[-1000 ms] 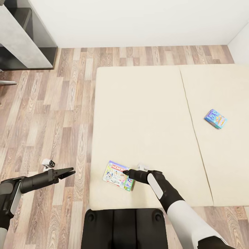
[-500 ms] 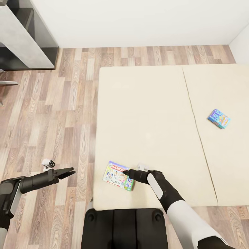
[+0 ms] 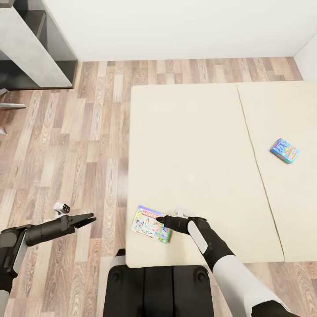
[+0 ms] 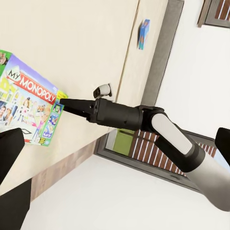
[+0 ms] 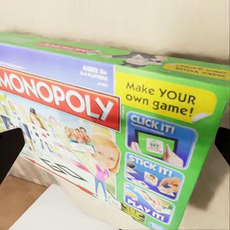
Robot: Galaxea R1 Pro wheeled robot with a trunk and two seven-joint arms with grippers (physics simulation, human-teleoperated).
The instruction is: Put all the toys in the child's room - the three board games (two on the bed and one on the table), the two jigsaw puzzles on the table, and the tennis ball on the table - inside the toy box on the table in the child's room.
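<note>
Two board games are in view: the large green-edged Monopoly box (image 3: 151, 223) held over the bed's near left corner, its long axis slanting from near right to far left, and one small blue box (image 3: 284, 150) far to the right on the bed, also askew. The right gripper (image 3: 159, 219) has its tips at the Monopoly box's right edge and grips it. The left gripper (image 3: 90, 217) hangs over the floor (image 3: 66, 141) with its fingers wide open, holding nothing.

One board game lies on the bed (image 3: 193, 145), and the right gripper holds another over it.

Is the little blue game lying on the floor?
No, the blue game lies on the bed, on its right mattress half, far from the wood floor.
</note>
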